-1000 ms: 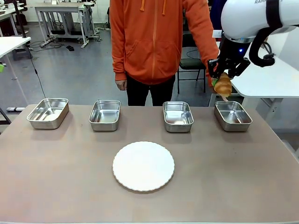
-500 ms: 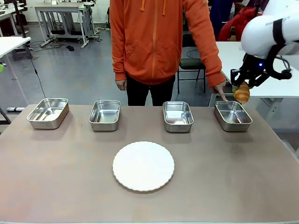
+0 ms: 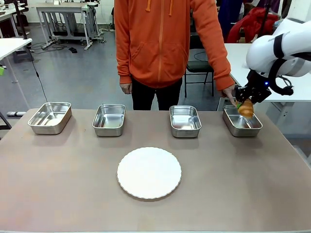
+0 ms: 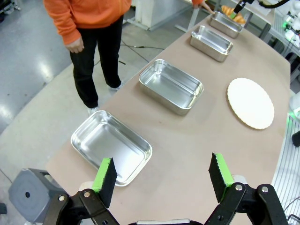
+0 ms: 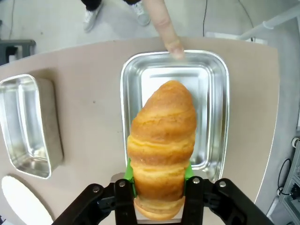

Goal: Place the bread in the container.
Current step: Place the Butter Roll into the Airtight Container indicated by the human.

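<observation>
Gripping the bread (image 3: 245, 108), right pincer (image 3: 244, 106) above the container (image 3: 242, 121).

The bread (image 5: 161, 145) hides the right tool's (image 5: 159, 180) pads; the plate (image 5: 18, 201) is cut off at the edge.

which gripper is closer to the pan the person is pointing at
Right. The right gripper holds the croissant just above that pan; the left gripper hovers over the table's opposite end.
</observation>
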Motion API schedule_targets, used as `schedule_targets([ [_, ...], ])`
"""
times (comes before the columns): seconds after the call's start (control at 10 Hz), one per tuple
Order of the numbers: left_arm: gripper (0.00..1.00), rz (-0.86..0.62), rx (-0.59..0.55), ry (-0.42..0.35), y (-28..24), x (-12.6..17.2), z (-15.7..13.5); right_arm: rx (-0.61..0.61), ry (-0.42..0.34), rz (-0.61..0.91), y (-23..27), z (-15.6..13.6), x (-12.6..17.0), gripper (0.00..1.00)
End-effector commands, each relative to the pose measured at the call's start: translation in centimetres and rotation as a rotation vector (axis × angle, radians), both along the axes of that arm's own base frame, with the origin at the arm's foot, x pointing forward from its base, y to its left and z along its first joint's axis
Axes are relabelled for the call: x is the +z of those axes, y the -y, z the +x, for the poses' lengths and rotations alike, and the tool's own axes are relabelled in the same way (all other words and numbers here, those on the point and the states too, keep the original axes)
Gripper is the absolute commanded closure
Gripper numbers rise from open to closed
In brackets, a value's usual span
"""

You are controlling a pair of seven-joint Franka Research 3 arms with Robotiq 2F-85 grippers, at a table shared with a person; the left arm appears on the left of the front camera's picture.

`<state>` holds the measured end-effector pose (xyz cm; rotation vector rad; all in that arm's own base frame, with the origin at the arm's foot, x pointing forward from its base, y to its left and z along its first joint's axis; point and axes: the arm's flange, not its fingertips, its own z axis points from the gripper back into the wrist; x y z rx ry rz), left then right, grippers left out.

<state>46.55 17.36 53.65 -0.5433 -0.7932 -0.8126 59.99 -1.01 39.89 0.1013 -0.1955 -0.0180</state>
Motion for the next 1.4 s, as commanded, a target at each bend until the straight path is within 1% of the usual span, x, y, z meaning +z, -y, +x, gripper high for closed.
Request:
schedule_targets([
  [0.0,0.00,-0.008,-0.003,0.006,0.1,0.1,0.0,0.050,-0.030,0.001,1.3,1.0,-0.5,0.58],
  [0.2,0.00,-0.008,-0.003,0.006,0.1,0.1,0.0,0.060,-0.040,-0.009,1.3,1.2,-1.2,0.58],
  [0.3,0.00,-0.008,-0.003,0.006,0.1,0.1,0.0,0.078,-0.009,-0.038,1.2,1.0,-1.5,0.58],
  [0.4,0.00,-0.008,-0.003,0.006,0.1,0.1,0.0,0.073,-0.006,-0.058,1.4,1.2,-1.6,0.18],
  [0.5,0.00,-0.008,-0.003,0.006,0.1,0.1,0.0,0.075,0.011,-0.053,1.4,1.2,-1.5,0.02],
  [0.6,0.00,-0.008,-0.003,0.006,0.1,0.1,0.0,0.079,0.018,-0.050,1.4,1.2,-1.4,0.00],
  [0.9,0.00,-0.008,-0.003,0.006,0.1,0.1,0.0,0.071,0.035,-0.040,1.2,1.4,-1.3,0.00],
  [1.0,0.00,-0.008,-0.003,0.006,0.1,0.1,0.0,0.054,0.018,-0.048,1.1,1.5,-1.3,0.00],
  [1.1,0.00,-0.008,-0.003,0.006,0.1,0.1,0.0,0.086,-0.032,-0.052,0.9,1.6,-1.6,0.00],
  [1.2,0.00,-0.008,-0.003,0.006,0.1,0.1,0.0,0.052,0.010,-0.041,0.9,1.1,-1.2,0.00],
  [1.3,0.00,-0.008,-0.003,0.006,0.1,0.1,0.0,0.052,0.010,-0.041,0.9,1.1,-1.2,0.00],
])
